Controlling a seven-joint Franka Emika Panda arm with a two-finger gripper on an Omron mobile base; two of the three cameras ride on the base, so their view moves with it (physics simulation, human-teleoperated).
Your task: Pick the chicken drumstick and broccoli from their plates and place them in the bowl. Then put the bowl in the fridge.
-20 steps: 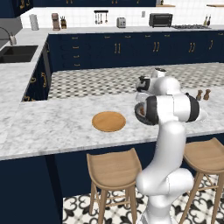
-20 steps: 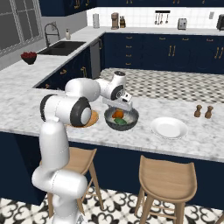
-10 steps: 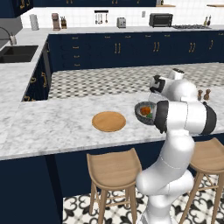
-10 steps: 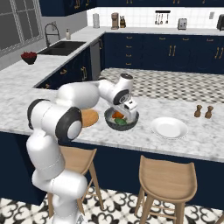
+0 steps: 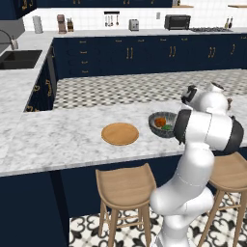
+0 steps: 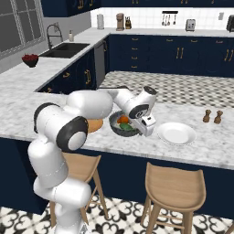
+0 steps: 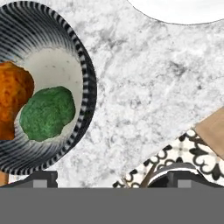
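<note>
Your gripper (image 6: 148, 129) hung spread wide and empty just beside the bowl (image 7: 83, 65), which held the drumstick (image 7: 11, 98) and broccoli (image 7: 46, 113) on the island counter (image 7: 148, 87).

Drumstick (image 7: 13, 98) touches broccoli (image 7: 47, 113) inside ribbed bowl (image 7: 85, 83) (both plates (image 5: 120, 133) bare).

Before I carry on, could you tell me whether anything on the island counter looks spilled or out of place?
Nothing stands out. The orange-brown drumstick and dark green broccoli floret sit inside the upright ribbed dark grey bowl; the tan wooden plate and white plate lie flat.
</note>
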